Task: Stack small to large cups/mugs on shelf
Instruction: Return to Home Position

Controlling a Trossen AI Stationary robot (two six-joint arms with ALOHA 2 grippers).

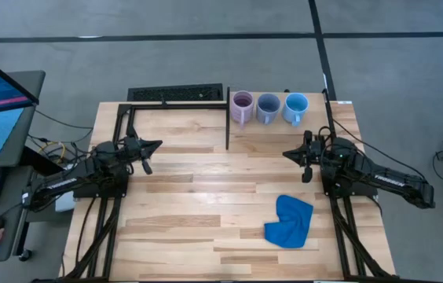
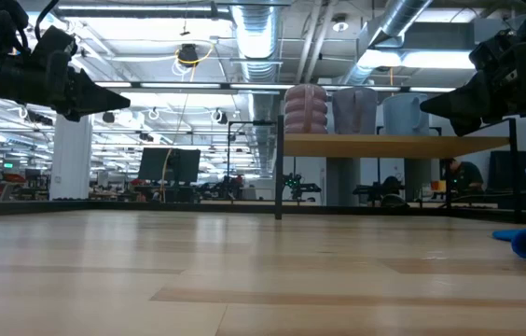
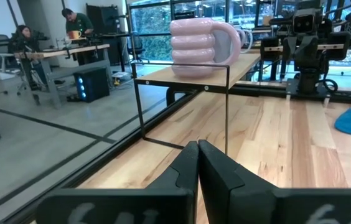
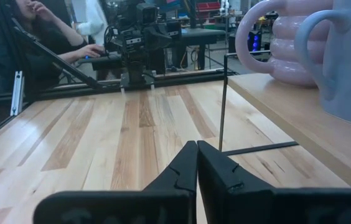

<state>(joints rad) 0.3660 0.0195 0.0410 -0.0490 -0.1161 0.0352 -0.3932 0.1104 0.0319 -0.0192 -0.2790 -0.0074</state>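
Black fingers first: on the left hand we see the two of them squeezed flat together with nothing in between. That arm sits folded low over the left side of the counter, with the hand pointing inward across the boards. From counter level it hangs up in the air, well clear of the wood.

Same deal on the other side. The right hand is pinched closed and empty too. Its arm is folded over the right side of the counter, with the tips aimed at the left arm. So the two hands face each other, well apart, with bare planks between them and neither one touching anything.

Moving outward, the shelf is at the far edge of the counter, raised on a thin black frame, and it's nearer the right arm than the left. All three mugs stand on it in a single row, side by side and upright. The purple mug is at the end by the black bar, the grey-blue mug is in the middle, and the light blue mug is at the right end.

A crumpled blue cloth lies on the counter near the right arm's base.
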